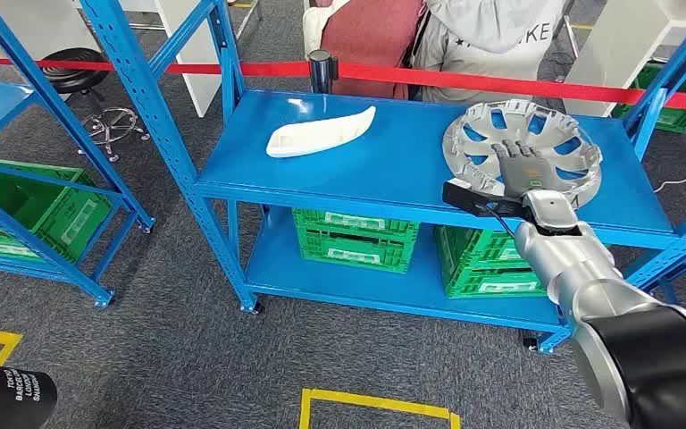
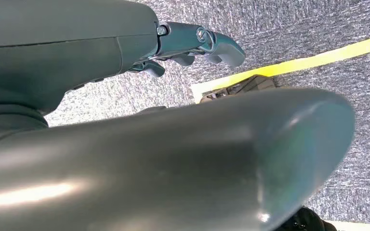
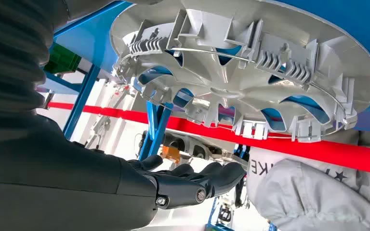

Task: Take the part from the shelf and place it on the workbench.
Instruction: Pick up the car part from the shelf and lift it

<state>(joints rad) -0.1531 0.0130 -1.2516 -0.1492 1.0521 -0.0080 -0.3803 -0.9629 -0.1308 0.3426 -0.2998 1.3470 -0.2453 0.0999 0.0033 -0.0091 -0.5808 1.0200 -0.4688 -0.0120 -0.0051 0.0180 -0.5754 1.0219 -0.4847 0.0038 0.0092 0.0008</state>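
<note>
Blue shelf [image 1: 393,170] bears the wheel cover [image 1: 563,125]; right hand [image 1: 520,161] hovers released, underside ribs seen from the wrist.

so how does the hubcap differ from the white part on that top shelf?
The hubcap is round, silver-grey and spoked with cut-outs; the white part is a long, curved, solid sliver. The hubcap is the larger of the two. It lies at the right end of the blue shelf with the right hand spread open over it; the white part lies left of centre, with no hand near. Both rest on the same top shelf.
</note>
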